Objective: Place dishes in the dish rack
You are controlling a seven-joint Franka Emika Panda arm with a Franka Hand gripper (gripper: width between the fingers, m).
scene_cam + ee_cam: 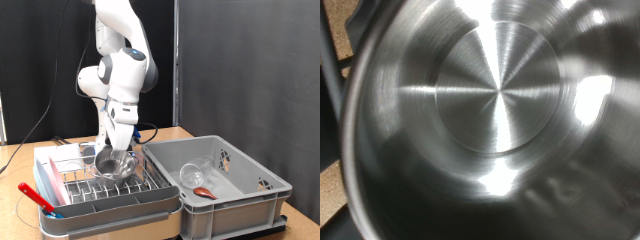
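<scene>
The shiny steel bowl (115, 163) stands tilted on its edge over the wire prongs of the pale dish rack (150, 203) at the exterior view's lower left. My gripper (118, 145) is directly above it, right at the bowl's upper rim. In the wrist view the inside of the bowl (500, 100) fills most of the picture and no fingers show. The clear glass (193, 174) lies on its side in the grey crate, with the reddish-brown spoon (205, 190) beside it.
The deep grey crate (255, 190) stands right of the rack, touching it. A red-handled utensil (35, 195) and a blue item (45, 180) lie along the rack's left edge. Cables trail over the wooden table (20, 160) behind.
</scene>
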